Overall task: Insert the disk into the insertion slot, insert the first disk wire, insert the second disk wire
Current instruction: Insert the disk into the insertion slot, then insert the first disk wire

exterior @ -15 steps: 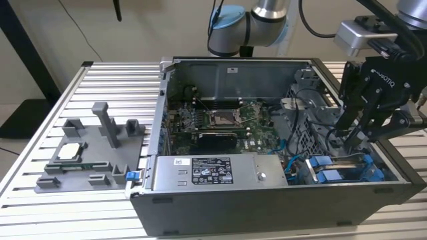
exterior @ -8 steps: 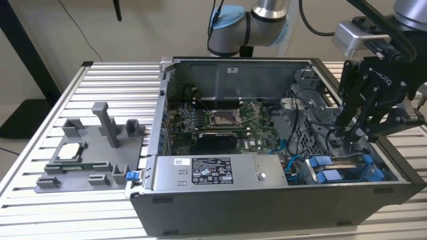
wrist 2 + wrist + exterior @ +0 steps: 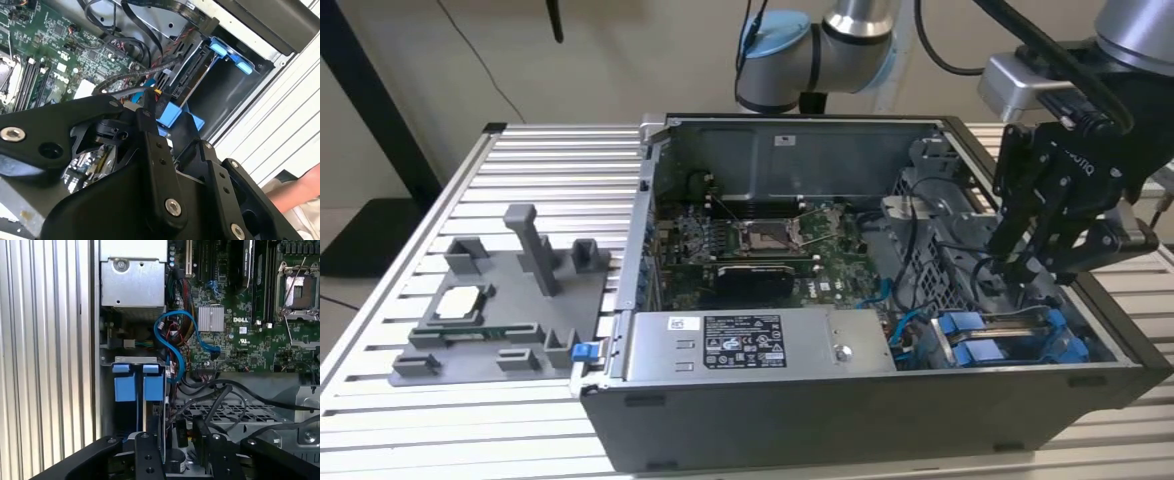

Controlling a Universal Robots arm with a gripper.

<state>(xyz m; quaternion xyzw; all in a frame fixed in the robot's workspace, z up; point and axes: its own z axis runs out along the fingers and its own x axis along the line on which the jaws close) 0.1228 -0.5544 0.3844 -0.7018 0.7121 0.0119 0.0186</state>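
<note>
The disk (image 3: 1017,321) stands edge-on in the insertion slot (image 3: 994,345) at the dark case's front corner, on the exterior view's right, between blue carrier clips (image 3: 139,385). My gripper (image 3: 1031,272) reaches down into the case just behind that bay. In both wrist views its fingers (image 3: 202,440) stand apart, open, over the cables beside the bay. A bundle of red, orange and black wires (image 3: 172,57) ends close to one fingertip (image 3: 148,102). A blue wire (image 3: 172,335) loops from the motherboard toward the bay.
A grey power-supply box (image 3: 747,342) fills the case's front. The motherboard with its CPU socket (image 3: 767,237) lies behind it. A grey fixture plate (image 3: 494,310) sits on the slatted table at the exterior view's left. A hand (image 3: 300,192) is outside the case.
</note>
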